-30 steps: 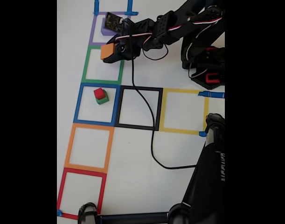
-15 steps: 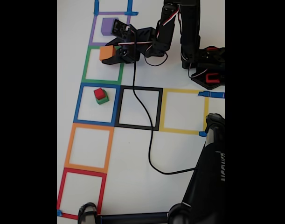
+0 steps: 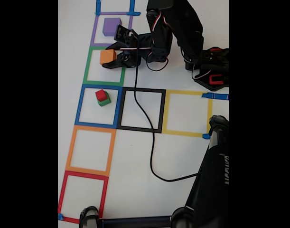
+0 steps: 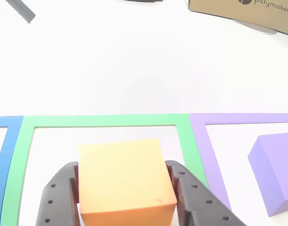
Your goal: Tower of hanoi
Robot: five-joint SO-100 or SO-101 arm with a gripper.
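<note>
My black gripper [image 3: 108, 59] is shut on an orange cube [image 3: 107, 56], holding it over the top part of the green taped square [image 3: 90, 67]. In the other view the orange cube [image 4: 123, 181] sits between the two black fingers [image 4: 56, 197] inside the green square [image 4: 102, 121]. A purple cube [image 3: 111, 26] rests in the purple square [image 3: 94, 32] just beyond; the other view has that purple cube [image 4: 275, 169] at its right edge. A small red cube [image 3: 101, 95] is stacked on a green cube [image 3: 105, 101] in the blue square [image 3: 80, 106].
Black [image 3: 162, 110], yellow [image 3: 186, 93], orange [image 3: 71, 151] and red [image 3: 63, 194] taped squares lie on the white table. A black cable [image 3: 152, 142] trails across the black square. The arm's base [image 3: 211, 71] stands at upper right, a dark stand [image 3: 211, 190] at lower right. A cardboard box [image 4: 242, 12] sits beyond.
The gripper with the orange cube has shifted slightly down and left over the green square, uncovering the purple cube, while the arm's upper links folded back toward the top.
</note>
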